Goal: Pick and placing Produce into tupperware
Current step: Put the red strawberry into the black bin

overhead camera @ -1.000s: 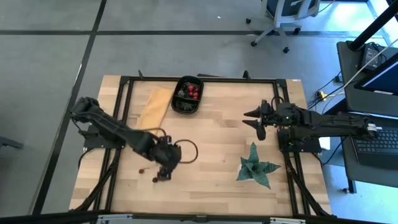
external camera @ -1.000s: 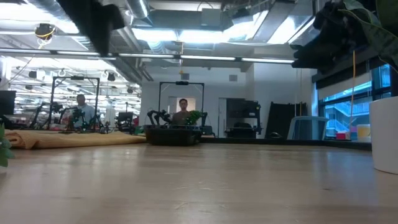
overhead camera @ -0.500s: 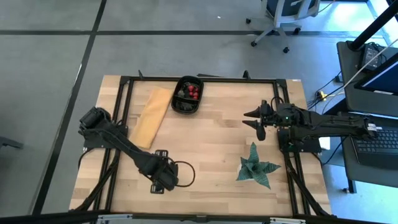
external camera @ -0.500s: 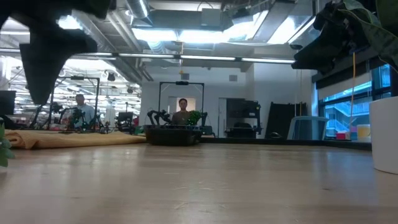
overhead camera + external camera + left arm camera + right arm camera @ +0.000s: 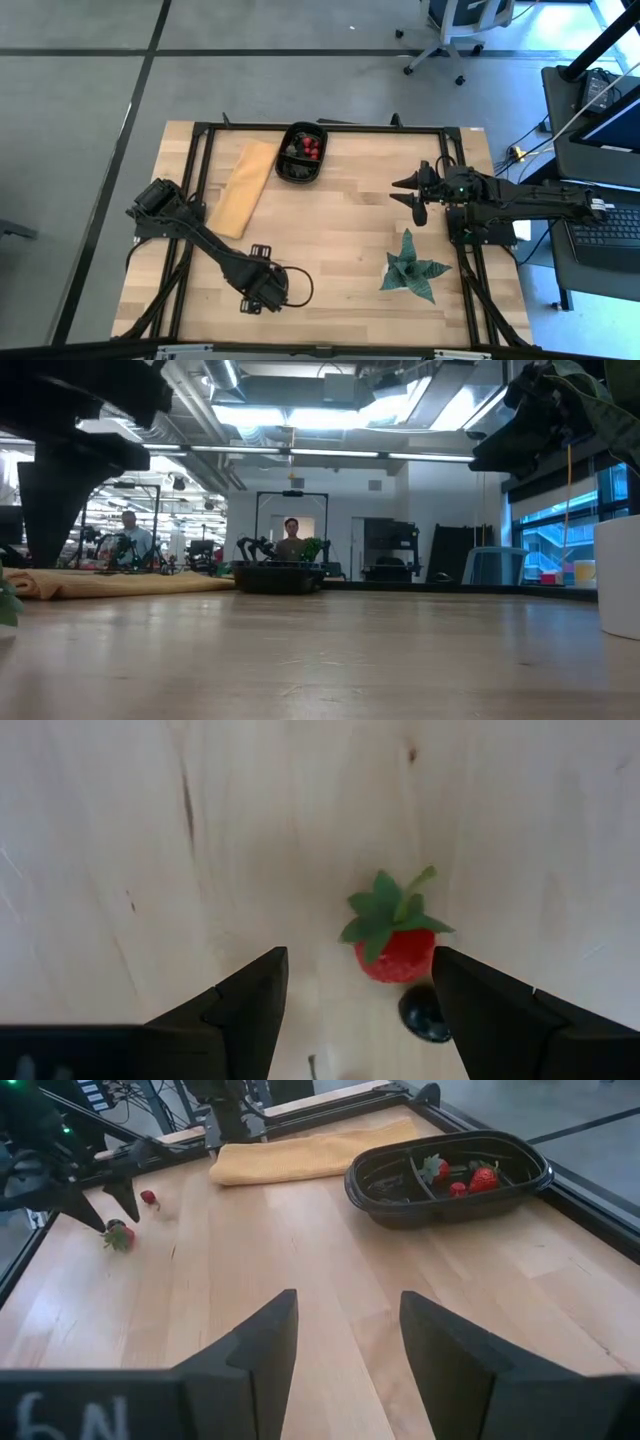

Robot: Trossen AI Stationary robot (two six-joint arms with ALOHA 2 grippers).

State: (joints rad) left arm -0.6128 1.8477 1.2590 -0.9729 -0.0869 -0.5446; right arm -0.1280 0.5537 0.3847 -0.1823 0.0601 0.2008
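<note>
Now we have swung our left gripper point(image 5: 355, 1010) down toward the table's near edge, fingers spread around a loose strawberry point(image 5: 397, 945) ready to grab, while the tupperware point(image 5: 302, 153) waits far across.

The table point(image 5: 350, 215) is pale wood, smooth and matt, with fine grain; its frame point(image 5: 330, 127) at 12 o'clock is black metal. The tub point(image 5: 450, 1180) is glossy black plastic. The cloth point(image 5: 300, 1155) looks soft, tan. The strawberry point(image 5: 396, 952) is shiny red
</note>
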